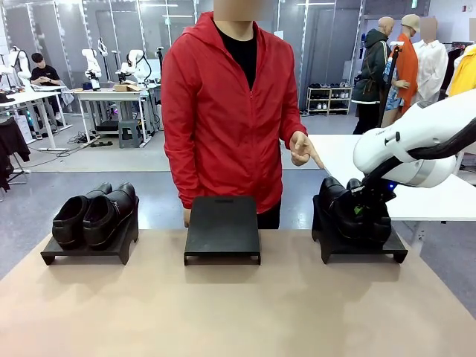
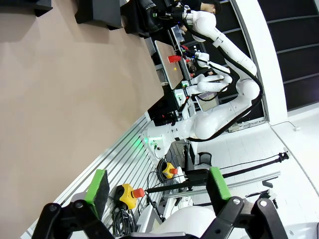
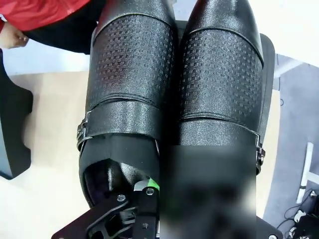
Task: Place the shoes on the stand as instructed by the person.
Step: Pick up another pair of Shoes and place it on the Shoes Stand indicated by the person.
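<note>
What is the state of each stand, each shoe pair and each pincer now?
Left stand: holds chunky pair.
Middle stand: bare.
Right stand: holds sleek pair.
Right pincer: at the sleek pair's heels, grip unclear.
Left pincer: open, empty.
Person's hand: pointing.

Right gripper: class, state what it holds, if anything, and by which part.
The right gripper has one finger inside the heel opening of a shoe on the right stand; whether it grips the collar cannot be told.

Tan table (image 1: 223,312) and its surroundings
Far left — white workbenches (image 1: 111,97) with a seated figure; far right — a low rack (image 1: 329,99)
</note>
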{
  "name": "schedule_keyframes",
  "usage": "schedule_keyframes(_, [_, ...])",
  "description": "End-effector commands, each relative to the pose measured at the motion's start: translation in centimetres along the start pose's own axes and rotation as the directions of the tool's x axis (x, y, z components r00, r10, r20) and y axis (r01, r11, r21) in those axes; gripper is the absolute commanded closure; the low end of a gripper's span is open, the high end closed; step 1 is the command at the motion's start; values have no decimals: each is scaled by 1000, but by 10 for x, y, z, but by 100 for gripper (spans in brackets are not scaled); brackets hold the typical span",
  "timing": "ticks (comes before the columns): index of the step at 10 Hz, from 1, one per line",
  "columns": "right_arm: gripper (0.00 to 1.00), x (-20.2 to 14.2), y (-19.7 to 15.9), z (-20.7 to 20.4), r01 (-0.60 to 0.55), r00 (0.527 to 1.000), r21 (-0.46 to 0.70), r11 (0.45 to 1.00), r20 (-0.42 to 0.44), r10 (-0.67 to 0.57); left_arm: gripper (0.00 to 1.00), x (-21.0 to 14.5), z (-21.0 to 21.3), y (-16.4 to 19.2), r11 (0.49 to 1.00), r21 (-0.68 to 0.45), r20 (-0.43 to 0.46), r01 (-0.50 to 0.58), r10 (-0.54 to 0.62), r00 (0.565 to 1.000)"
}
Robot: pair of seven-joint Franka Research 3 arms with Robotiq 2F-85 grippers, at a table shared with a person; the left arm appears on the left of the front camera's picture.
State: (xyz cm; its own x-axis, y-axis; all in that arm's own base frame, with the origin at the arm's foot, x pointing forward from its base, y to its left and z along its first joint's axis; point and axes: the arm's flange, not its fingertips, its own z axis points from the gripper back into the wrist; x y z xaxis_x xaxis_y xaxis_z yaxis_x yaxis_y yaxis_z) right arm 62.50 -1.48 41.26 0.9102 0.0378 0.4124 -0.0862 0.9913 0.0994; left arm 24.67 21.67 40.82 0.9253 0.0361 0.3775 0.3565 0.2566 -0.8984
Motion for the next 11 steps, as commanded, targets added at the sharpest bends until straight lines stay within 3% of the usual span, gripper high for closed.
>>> schedule_keyframes(1, [55,5,-1,0,22,1000,-24,999,22,-21,0,-1,0,-1,1000,-13,0,25,-25,1000])
schedule_keyframes(4, [0,5,2,4,15,1000,-20,1000,27,-15,0,-1,0,-1,1000,-13,0,25,-25,1000])
schedule_keyframes(6, [0,4,5,5,6,1000,-25,1000,24,-5,0,-1,0,-1,1000,-13,0,25,-25,1000])
schedule_keyframes(7, [11,5,5,6,4,1000,-27,1000,26,-4,0,-1,0,-1,1000,-13,0,25,-25,1000])
schedule_keyframes(8, [2,6,6,8,9,1000,-23,1000,29,-8,0,-1,0,-1,1000,-13,0,25,-25,1000])
schedule_keyframes(11, [0,3,5,3,-12,1000,-7,1000,14,12,0,-1,0,-1,1000,-13,0,25,-25,1000])
